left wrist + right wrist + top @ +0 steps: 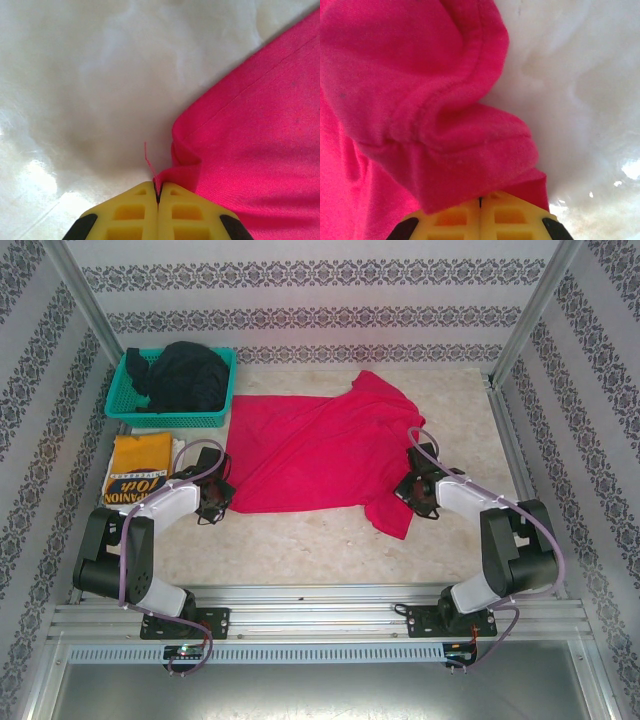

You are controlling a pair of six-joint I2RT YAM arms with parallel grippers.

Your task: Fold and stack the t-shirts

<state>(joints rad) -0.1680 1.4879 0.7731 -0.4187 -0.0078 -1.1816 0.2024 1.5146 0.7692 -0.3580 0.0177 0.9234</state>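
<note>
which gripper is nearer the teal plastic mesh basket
Left. The left gripper grips the red cloth t-shirt's edge in front of the basket; the right gripper grips its far side.

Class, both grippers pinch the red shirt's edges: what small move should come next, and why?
Probably lift both edges slightly together. The left gripper and right gripper are each shut on the red t-shirt, which lies spread on the table, not yet folded.

Black printed lettering is showing on the mustard-yellow t-shirt (140, 452), which is lying at about nine o'clock on the table (300, 540) in the top view. Along its near edge, capitals are reading "PANION". Larger slanted script beside them is looking like "10th", but it is coming out too blurry to be sure.
</note>
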